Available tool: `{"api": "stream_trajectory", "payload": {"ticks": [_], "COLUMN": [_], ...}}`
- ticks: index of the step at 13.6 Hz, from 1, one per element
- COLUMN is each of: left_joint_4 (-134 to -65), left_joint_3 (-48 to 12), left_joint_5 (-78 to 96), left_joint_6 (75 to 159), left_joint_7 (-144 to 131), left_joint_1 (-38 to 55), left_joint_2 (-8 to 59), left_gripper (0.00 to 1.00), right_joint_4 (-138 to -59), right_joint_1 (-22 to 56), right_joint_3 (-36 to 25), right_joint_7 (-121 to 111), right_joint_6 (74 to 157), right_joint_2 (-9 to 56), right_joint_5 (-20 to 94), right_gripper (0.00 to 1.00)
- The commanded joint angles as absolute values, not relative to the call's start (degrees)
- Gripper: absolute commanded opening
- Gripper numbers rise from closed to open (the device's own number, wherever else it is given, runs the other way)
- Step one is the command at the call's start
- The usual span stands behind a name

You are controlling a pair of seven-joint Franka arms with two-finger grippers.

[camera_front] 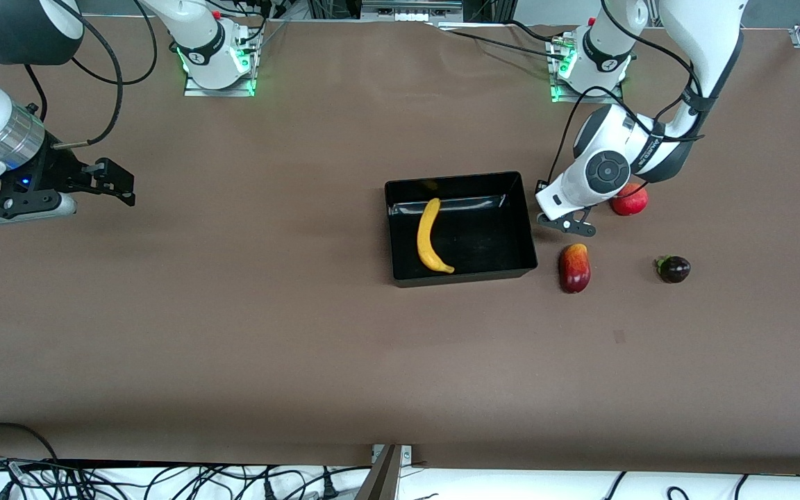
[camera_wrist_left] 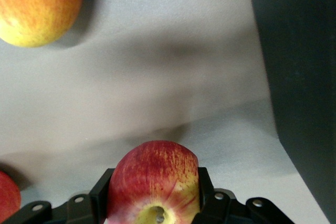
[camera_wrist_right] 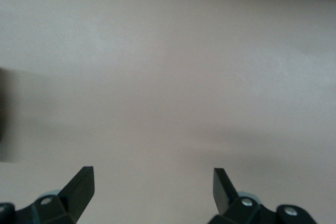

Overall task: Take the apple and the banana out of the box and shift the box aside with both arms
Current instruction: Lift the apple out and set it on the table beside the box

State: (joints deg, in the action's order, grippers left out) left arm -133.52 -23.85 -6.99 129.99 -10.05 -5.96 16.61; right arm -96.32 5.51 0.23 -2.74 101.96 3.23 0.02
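The black box [camera_front: 460, 267] stands at the table's middle with the yellow banana [camera_front: 431, 236] lying in it. My left gripper [camera_front: 568, 222] is low over the table beside the box, toward the left arm's end. In the left wrist view it [camera_wrist_left: 155, 184] is opening around the apple [camera_wrist_left: 155, 182], red with yellow patches; the box's outer wall [camera_wrist_left: 299, 77] stands close by. The hand hides this apple in the front view. My right gripper [camera_front: 114, 182] waits over bare table at the right arm's end; it [camera_wrist_right: 153, 179] is open and empty.
A red and yellow oval fruit [camera_front: 574, 268] lies just nearer the front camera than the left gripper and shows in the left wrist view [camera_wrist_left: 39, 6]. A second red apple [camera_front: 630, 200] lies beside the left hand. A dark purple fruit [camera_front: 673, 269] lies toward the left arm's end.
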Motion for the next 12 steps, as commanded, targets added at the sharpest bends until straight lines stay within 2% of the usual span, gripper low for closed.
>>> {"api": "stream_trajectory", "payload": {"ticks": [1,3,4,6,7,9,12], "left_joint_4": [-132.9,-130.4,-127.1,-117.3,-112.6,-106.3,-96.1], "left_joint_3": [-23.8,-23.9,-24.2,-24.4,-25.0,-25.1,-25.0], "left_joint_5": [-9.7,-9.8,-9.8,-9.0,-8.9,-2.9,-0.5], "left_joint_6": [129.7,127.4,123.2,111.3,108.1,108.1,108.3], "left_joint_7": [-9.2,-9.8,-10.2,-11.7,-14.1,-20.4,-29.0], "left_joint_1": [-6.5,-6.5,-6.4,-5.5,-4.4,-1.0,4.6], "left_joint_2": [15.6,14.8,14.4,14.4,14.7,16.9,24.4], "left_gripper": [1.00,1.00,1.00,1.00,1.00,1.00,1.00], "right_joint_4": [-95.2,-95.2,-95.2,-95.2,-95.2,-95.2,-95.2], "right_joint_1": [5.4,5.4,5.4,5.4,5.4,5.4,5.4], "right_joint_3": [0.2,0.2,0.2,0.2,0.2,0.2,0.2], "right_joint_7": [-3.4,-3.4,-3.4,-3.4,-3.4,-3.4,-3.4], "right_joint_6": [101.5,101.5,101.5,101.4,101.4,101.5,101.5], "right_joint_2": [3.6,3.6,3.6,3.6,3.6,3.6,3.6], "right_joint_5": [1.1,1.1,1.1,1.1,1.1,1.1,1.1], "right_gripper": [1.00,1.00,1.00,1.00,1.00,1.00,1.00]}}
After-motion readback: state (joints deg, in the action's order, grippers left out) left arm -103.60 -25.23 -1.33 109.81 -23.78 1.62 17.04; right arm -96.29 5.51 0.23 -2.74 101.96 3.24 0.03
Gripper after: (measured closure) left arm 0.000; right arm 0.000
